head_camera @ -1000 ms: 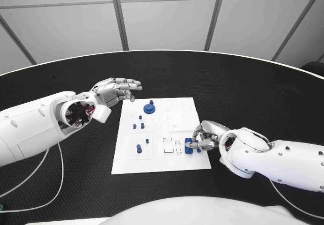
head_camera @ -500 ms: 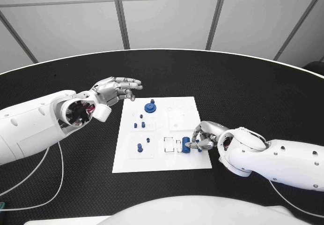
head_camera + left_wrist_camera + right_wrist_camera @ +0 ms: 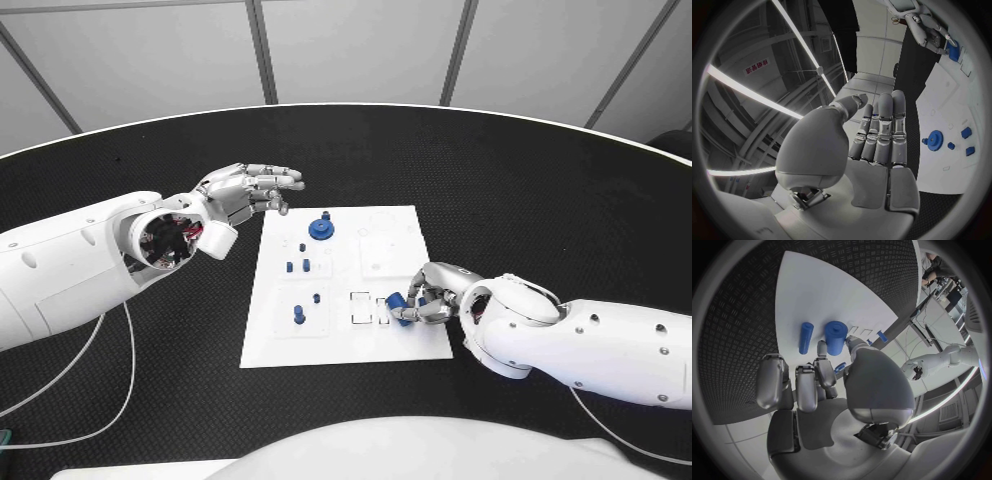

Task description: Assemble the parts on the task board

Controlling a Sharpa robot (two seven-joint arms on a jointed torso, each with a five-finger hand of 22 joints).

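The right hand (image 3: 428, 295) sits over the lower right part of the task board (image 3: 274, 345), blocking access to the blue cylinders (image 3: 835, 337) there. The left hand (image 3: 248, 190) hovers off the board's upper left corner. Between them, the board's middle with its small blue pegs (image 3: 299, 266) and round blue part (image 3: 322, 231) lies uncovered.

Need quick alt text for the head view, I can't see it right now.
The right hand grips a blue part at the near right of the white task board. The left hand hovers off its far left corner, holding nothing.
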